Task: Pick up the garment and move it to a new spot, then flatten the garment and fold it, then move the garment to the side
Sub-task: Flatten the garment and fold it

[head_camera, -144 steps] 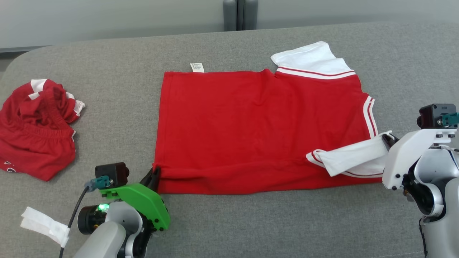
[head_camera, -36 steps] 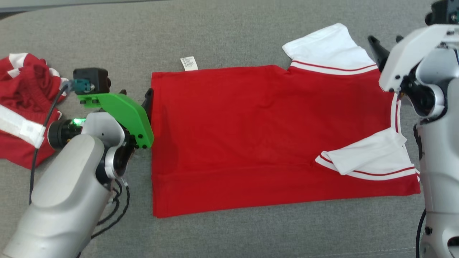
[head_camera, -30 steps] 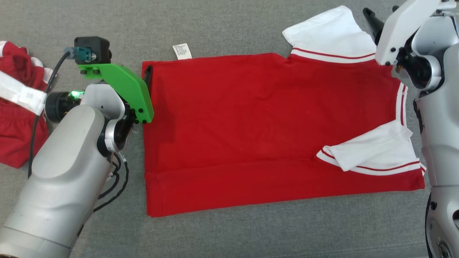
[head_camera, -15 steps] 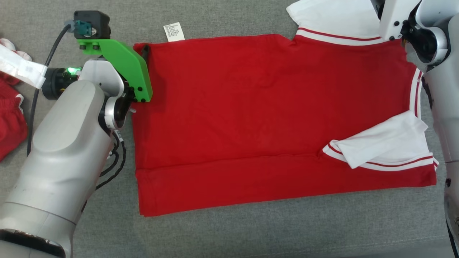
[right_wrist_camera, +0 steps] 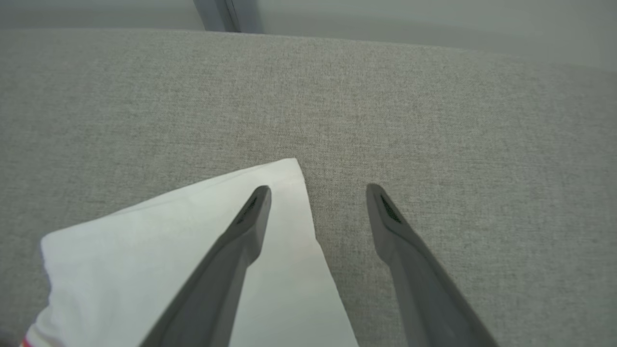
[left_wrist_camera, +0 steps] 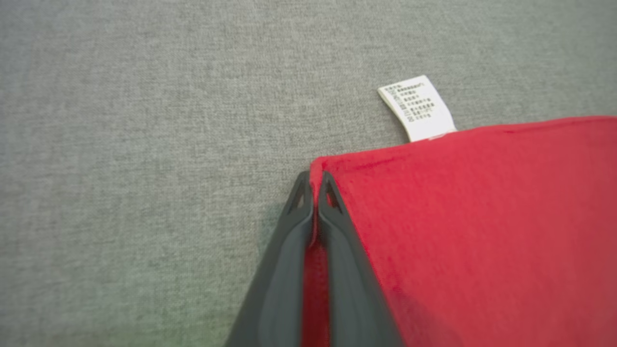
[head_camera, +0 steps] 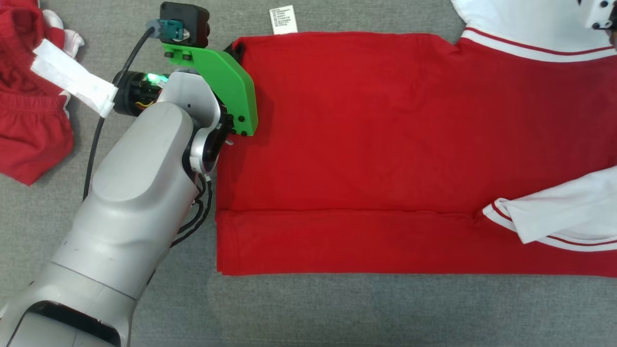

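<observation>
The garment (head_camera: 385,144) is a red shirt with white sleeves, lying flat on the grey cushion with its near edge folded over. A white care label (head_camera: 282,20) sticks out at its far edge. My left gripper (head_camera: 236,48) is at the shirt's far left corner, shut on that corner of the garment (left_wrist_camera: 482,231); in the left wrist view the left gripper (left_wrist_camera: 313,185) pinches the red hem between its fingers. In the right wrist view my right gripper (right_wrist_camera: 318,193) stands open over the edge of the far white sleeve (right_wrist_camera: 193,260), one finger above the sleeve and one above the cushion.
A second red and white garment (head_camera: 29,115) lies crumpled at the far left. A strip of white tape (head_camera: 72,79) is wrapped on my left arm's cable. The grey cushion (head_camera: 337,308) runs on beyond the shirt, with a wall behind it (right_wrist_camera: 385,19).
The head camera has shifted closer and leftward. My left gripper has now shut on the shirt's far left corner. The right gripper is now open by the far sleeve.
</observation>
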{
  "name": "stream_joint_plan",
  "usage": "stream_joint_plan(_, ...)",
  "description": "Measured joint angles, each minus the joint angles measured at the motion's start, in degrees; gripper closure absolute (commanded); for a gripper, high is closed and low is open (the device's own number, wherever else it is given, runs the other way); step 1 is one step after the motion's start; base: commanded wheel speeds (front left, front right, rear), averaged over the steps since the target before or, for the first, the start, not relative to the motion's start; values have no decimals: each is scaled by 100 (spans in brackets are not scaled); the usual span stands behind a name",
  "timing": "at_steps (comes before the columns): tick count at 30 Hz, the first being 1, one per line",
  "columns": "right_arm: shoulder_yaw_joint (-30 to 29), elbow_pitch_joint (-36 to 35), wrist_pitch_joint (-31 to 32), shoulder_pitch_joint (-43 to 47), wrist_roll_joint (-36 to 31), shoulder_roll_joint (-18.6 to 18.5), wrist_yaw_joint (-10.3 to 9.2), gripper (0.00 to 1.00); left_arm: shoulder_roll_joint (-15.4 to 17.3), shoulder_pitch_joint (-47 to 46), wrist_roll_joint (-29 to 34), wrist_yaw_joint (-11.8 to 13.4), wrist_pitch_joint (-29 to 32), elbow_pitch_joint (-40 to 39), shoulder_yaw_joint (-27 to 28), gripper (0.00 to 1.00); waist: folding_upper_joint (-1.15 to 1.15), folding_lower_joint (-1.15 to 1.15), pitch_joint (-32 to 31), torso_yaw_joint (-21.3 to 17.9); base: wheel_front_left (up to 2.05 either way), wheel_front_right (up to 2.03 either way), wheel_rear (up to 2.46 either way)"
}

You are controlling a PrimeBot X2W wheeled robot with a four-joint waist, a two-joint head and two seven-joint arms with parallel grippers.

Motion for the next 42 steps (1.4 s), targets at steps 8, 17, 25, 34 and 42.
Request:
stream_joint_plan(8, -67, 244, 566, -152, -263, -80, -4, 0, -194, 2, 30, -92, -250, -187, -65, 100, 0, 0, 233, 398, 0, 0, 0)
stream_joint_plan(17, -423, 41, -144, -23, -414, -27, 3, 100, -186, 36, 119, -88, -834, -157, -46, 100, 0, 0, 247, 452, 0, 0, 0)
stream_joint_plan(25, -598, 4, -900, -2, -378, 194, 3, 100, -43, 65, 207, -59, -1415, 179, 54, 100, 0, 1, -14, 295, 0, 0, 0)
stream_joint_plan(34, -326, 200, -1143, 433, 75, 334, 3, 100, -13, 258, 267, -255, -1761, 425, -69, 100, 0, 0, -497, 130, 0, 0, 0)
stream_joint_plan(42, 244, -242, -1180, 1293, 1185, 69, 3, 100, 178, 888, 402, -605, -2336, 399, -323, 100, 0, 0, -1039, -14, 0, 0, 0)
